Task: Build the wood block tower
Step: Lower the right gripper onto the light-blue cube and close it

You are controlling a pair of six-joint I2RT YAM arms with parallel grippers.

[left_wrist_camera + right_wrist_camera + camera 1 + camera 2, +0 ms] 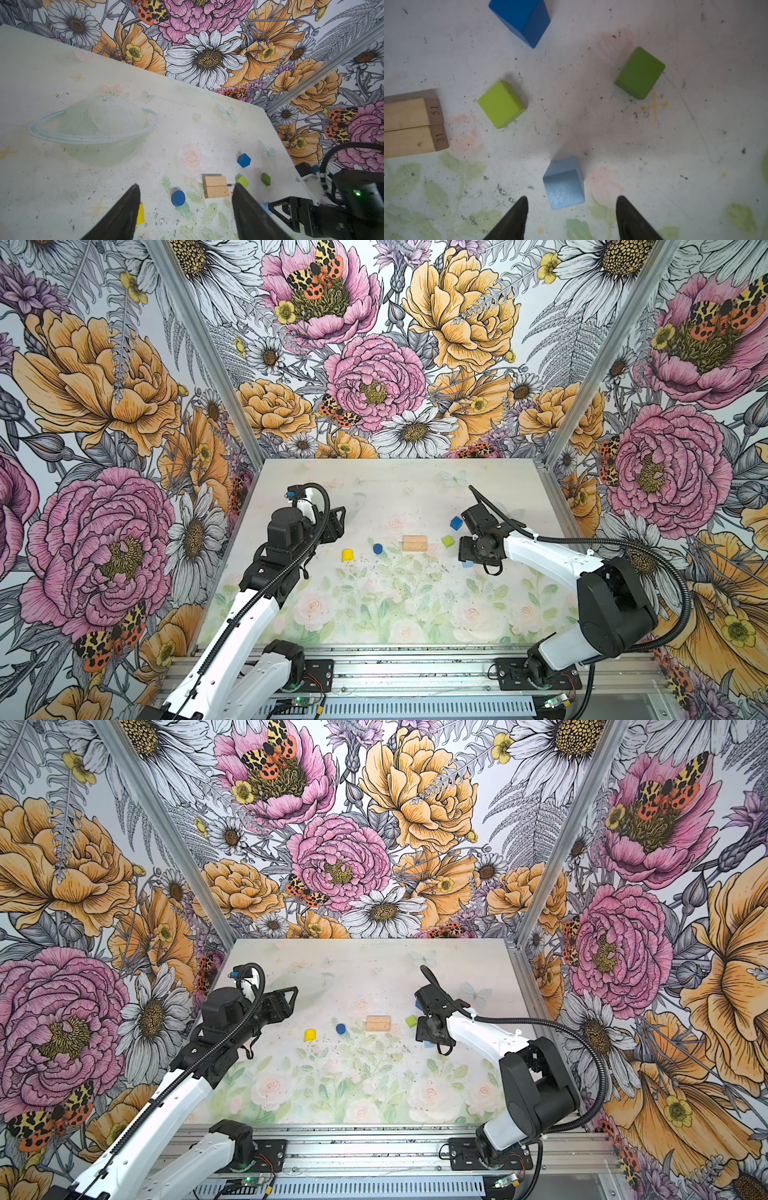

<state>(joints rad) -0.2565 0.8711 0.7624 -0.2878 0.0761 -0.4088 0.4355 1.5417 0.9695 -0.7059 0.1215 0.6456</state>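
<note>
Hovering spread above the light blue cube [563, 182], right gripper [572, 197] (empty); left gripper [186, 184] spread too; 2 tan bars [216, 191] touching.

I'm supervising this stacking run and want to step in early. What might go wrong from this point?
1. The right hand hangs open near the small light blue wooden cube, which sits slightly skewed to it; closing may twist the cube away.
2. The two tan wooden bars lie touching; lifting one may drag the other.
3. The light green wooden cube sits close by; the hand could knock it in passing.
</note>
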